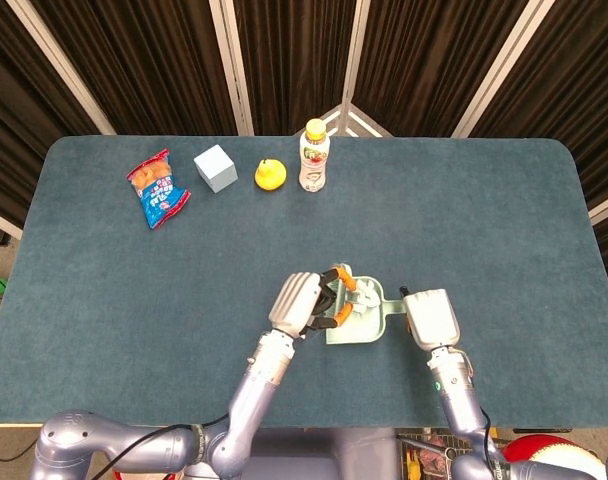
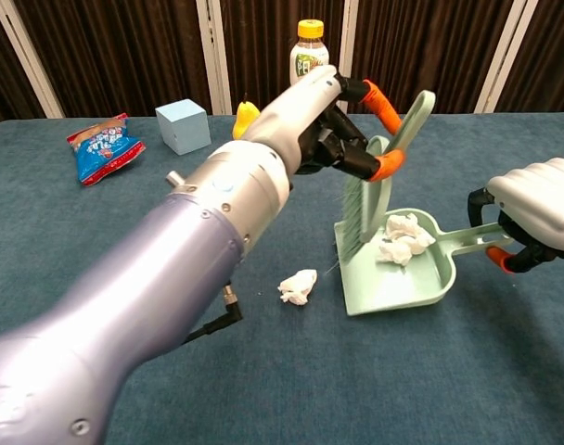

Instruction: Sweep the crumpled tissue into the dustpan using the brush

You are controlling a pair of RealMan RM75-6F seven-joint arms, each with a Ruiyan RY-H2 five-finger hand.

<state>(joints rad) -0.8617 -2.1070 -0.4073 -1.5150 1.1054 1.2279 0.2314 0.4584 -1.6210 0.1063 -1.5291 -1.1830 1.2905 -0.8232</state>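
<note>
One wad of tissue (image 2: 298, 286) lay on the desk (image 2: 96, 222) outside the dustpan (image 2: 421, 278), below and to the left of the left hand's (image 2: 342, 139) fingers, just off the pan's open edge. More tissue (image 2: 403, 236) sat inside the pan. The left hand gripped the brush (image 2: 375, 181), handle up, bristles at the pan's mouth. The right hand (image 2: 534, 209) held the dustpan handle, fingers wrapped. The left hand was nearer the stray wad, which needed a rightward stroke.
</note>
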